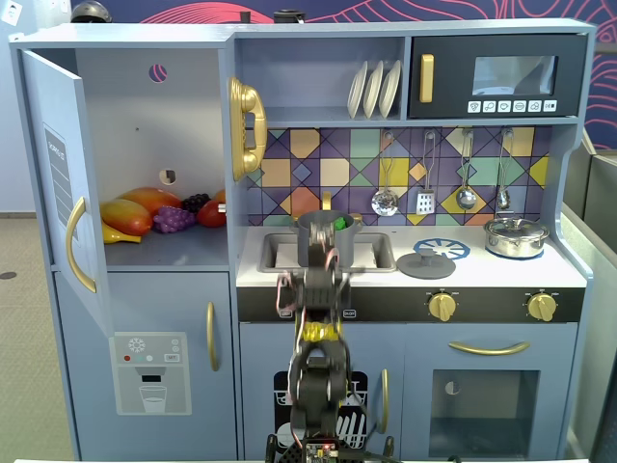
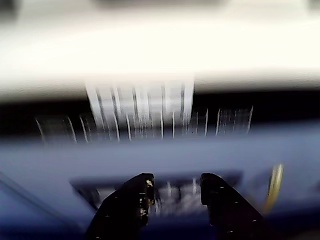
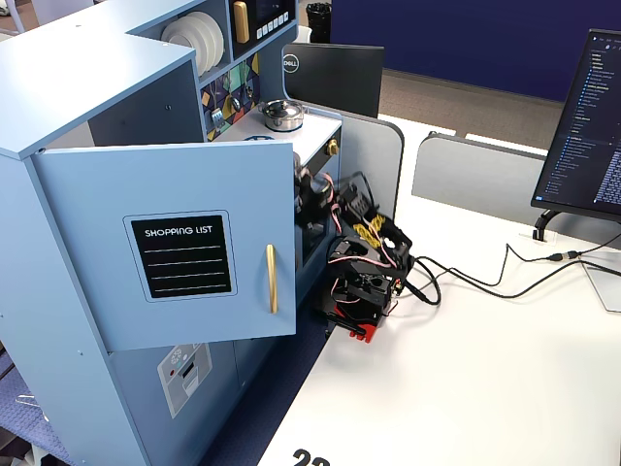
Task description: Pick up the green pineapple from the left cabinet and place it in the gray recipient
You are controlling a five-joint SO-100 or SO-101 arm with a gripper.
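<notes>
The green pineapple (image 1: 339, 222) sits inside the gray recipient (image 1: 316, 243); only its green top shows above the rim. The recipient stands in the sink (image 1: 376, 253) of the toy kitchen. The left cabinet (image 1: 145, 116) has its door (image 1: 56, 164) swung open. My gripper (image 1: 310, 282) is in front of the recipient, partly covering it in the picture, blurred. In the wrist view my gripper (image 2: 176, 182) is open and empty, facing the blurred blue kitchen front. In a fixed view from the side, my arm (image 3: 364, 262) is folded beside the kitchen.
The cabinet shelf holds orange mangoes (image 1: 130, 214), a purple grape bunch (image 1: 174, 220) and a red fruit (image 1: 212, 213). A flat gray lid (image 1: 425, 263) and a shiny lidded pot (image 1: 516, 236) sit on the counter. Cables (image 3: 485, 277) and a monitor (image 3: 587, 126) are on the white table.
</notes>
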